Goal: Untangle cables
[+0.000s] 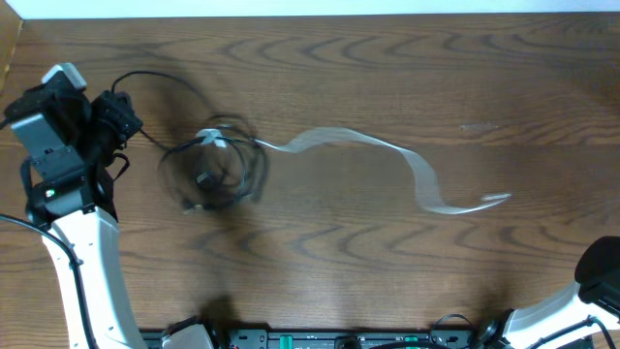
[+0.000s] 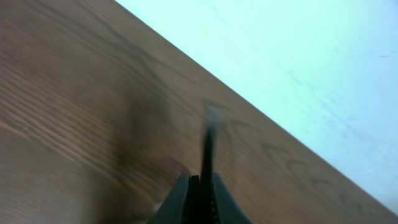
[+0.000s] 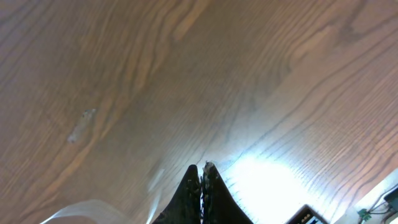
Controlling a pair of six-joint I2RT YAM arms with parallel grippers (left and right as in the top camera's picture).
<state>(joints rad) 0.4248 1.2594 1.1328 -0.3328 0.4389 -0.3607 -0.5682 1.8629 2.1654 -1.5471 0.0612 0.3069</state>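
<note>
Print on table (image 1: 387,58): none I can read.
Marks on black cable (image 1: 153,142), white cable (image 1: 339,134): none legible to me.
Labels on board (image 1: 339,340) by my bases: too small to read.

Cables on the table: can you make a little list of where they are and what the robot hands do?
black cable: coiled left of middle, one strand running to left gripper
white cable: one end in that coil, rest waving off rightward
left gripper: shut on black cable
right gripper: shut, empty
table: brown wood
</note>
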